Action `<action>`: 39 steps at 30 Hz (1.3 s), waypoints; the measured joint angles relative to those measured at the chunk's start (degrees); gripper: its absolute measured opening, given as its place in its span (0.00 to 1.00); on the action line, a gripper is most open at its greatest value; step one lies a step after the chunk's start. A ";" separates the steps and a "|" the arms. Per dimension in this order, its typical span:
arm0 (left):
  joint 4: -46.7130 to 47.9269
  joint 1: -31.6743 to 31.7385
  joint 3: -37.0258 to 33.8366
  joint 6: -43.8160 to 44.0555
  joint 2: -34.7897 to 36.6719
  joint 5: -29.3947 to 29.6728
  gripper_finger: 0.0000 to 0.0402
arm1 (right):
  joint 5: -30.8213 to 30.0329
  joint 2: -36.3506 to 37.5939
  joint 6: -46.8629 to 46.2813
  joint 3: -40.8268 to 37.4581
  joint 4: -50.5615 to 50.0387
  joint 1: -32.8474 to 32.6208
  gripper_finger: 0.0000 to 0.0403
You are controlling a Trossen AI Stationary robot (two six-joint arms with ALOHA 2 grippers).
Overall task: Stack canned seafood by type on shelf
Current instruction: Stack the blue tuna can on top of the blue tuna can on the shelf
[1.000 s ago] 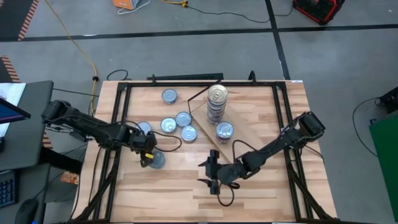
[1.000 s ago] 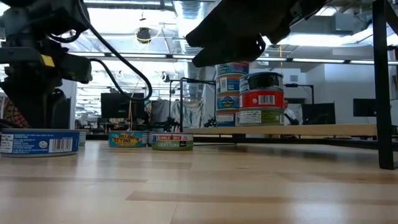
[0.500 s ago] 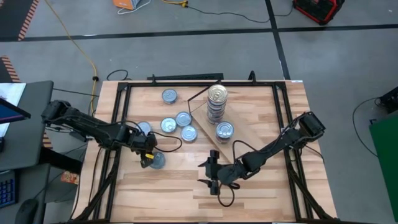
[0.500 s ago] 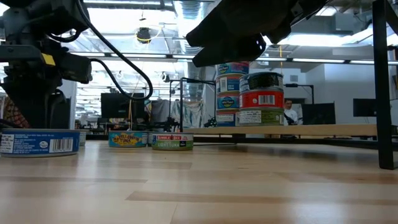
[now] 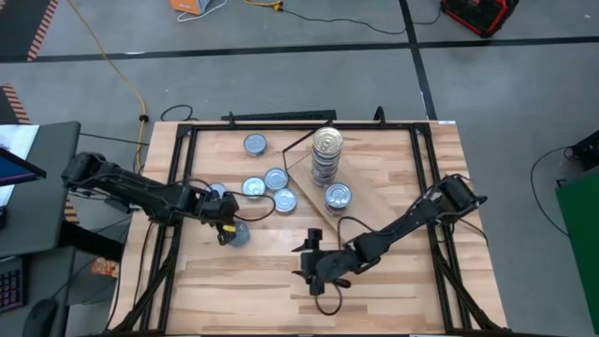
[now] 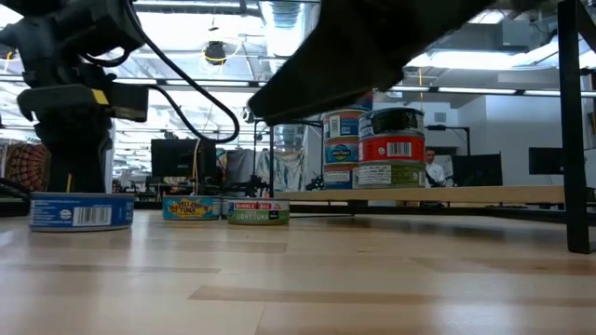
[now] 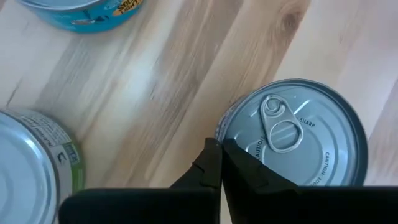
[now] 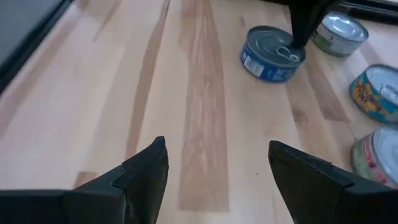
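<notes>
A blue-labelled tin stands on its base on the tabletop, left of centre. My left gripper is shut, with its tips at this tin's lid. Several more tins stand loose beyond it. The shelf, a light-wood board, carries a tall stack and a shorter one. My right gripper is open, hovering low near the table's near middle, touching nothing. My left gripper meets the blue tin with its shut fingertips at the lid's rim, beside the pull tab. The fingers come from above, pointing down. The tin stands upright on the table.
A green-labelled tin and a blue-and-yellow one stand close to my left gripper. A dark metal frame runs along the table's sides. Bare planks lie in front of both grippers.
My left gripper has moved a little toward the far-right, and the blue tin has slid along the table with it, staying upright. My right gripper has shifted slightly toward the table's left and near edge, still open.
</notes>
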State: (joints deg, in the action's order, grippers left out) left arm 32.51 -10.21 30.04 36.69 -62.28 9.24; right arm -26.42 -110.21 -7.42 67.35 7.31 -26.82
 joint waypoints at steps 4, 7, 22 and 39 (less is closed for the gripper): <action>0.33 1.96 0.00 0.47 0.02 -0.57 0.00 | 0.10 -2.43 0.84 4.84 -5.37 0.61 0.75; -0.15 3.78 -0.34 0.69 0.07 -3.26 0.00 | 1.80 -2.78 0.00 6.60 -7.64 0.77 0.75; -4.72 9.92 -2.62 -2.50 2.57 -6.79 0.00 | 6.61 -2.35 0.37 7.46 -7.47 1.14 0.75; -6.66 3.98 -2.67 -5.60 13.56 -0.57 0.00 | 4.36 -2.42 0.92 7.46 -7.95 2.54 0.75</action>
State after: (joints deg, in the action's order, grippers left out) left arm 25.85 -6.23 27.38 31.10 -48.72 8.67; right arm -22.06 -112.62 -6.50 74.81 -0.65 -24.27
